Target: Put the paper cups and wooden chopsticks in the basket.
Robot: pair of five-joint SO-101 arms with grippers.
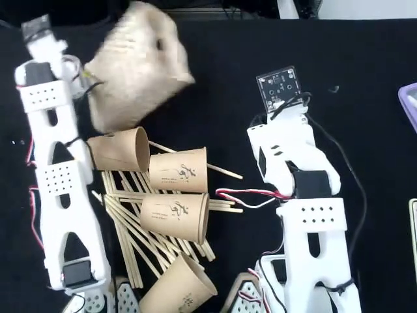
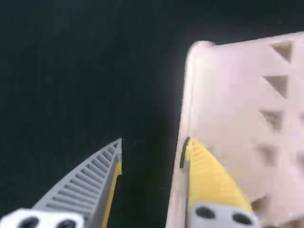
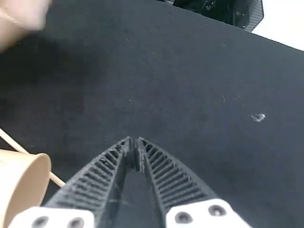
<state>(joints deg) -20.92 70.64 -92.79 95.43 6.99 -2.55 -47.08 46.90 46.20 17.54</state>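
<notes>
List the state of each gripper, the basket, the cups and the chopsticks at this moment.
basket: at the left gripper, contents cannot be told.
left gripper: open, one side against the basket wall.
right gripper: shut, empty, over the bare table.
paper cups: four, all lying on their sides, outside the basket.
wooden chopsticks: loose pile on the table, partly under the cups.
</notes>
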